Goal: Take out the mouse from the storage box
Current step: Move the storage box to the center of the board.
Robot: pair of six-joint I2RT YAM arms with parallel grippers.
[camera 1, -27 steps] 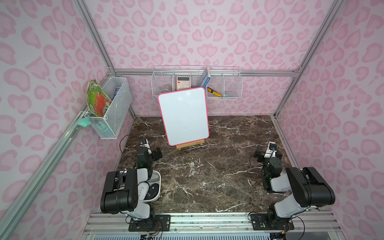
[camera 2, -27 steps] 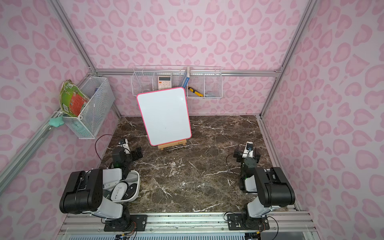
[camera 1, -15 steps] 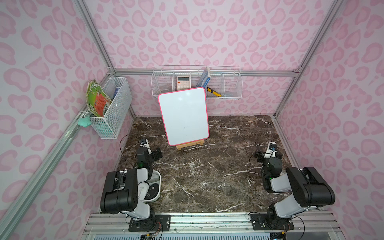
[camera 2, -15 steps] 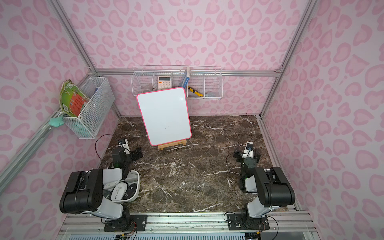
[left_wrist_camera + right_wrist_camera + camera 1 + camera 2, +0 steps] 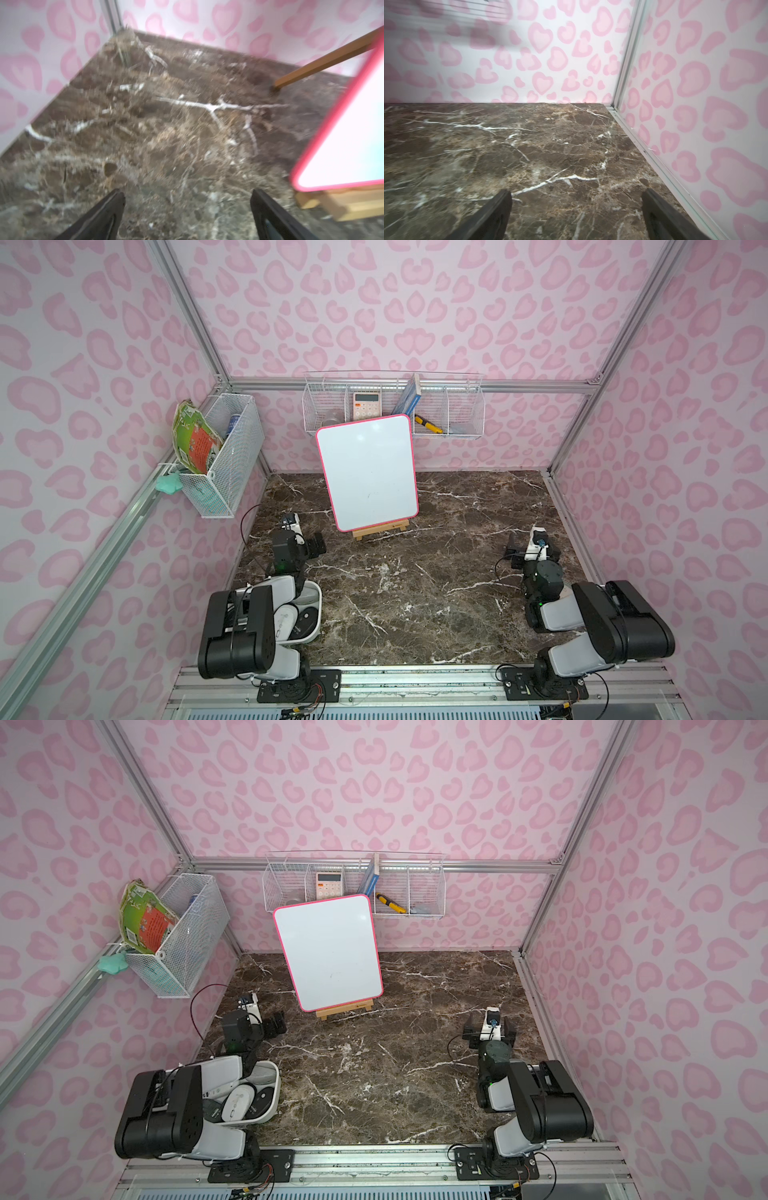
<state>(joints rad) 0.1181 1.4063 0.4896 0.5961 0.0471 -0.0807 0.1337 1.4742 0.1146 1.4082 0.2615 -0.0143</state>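
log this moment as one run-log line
left gripper: open, empty | right gripper: open, empty | mice: inside storage box, untouched

Dark brown marble-patterned surface point(image 5: 415, 593), veined in white, square, walled in pink on three sides. At about 11 o'clock, well back from the near edge, a small wooden easel point(image 5: 380, 529) standing on it, bearing a pink-rimmed whiteboard point(image 5: 368, 472) tilted back. At about 8 o'clock, close to the left edge, the white storage box point(image 5: 276, 1094), flat on the marble, partly hidden under the left arm. Elsewhere bare marble, save for an object near the right edge, mostly hidden under the right arm.
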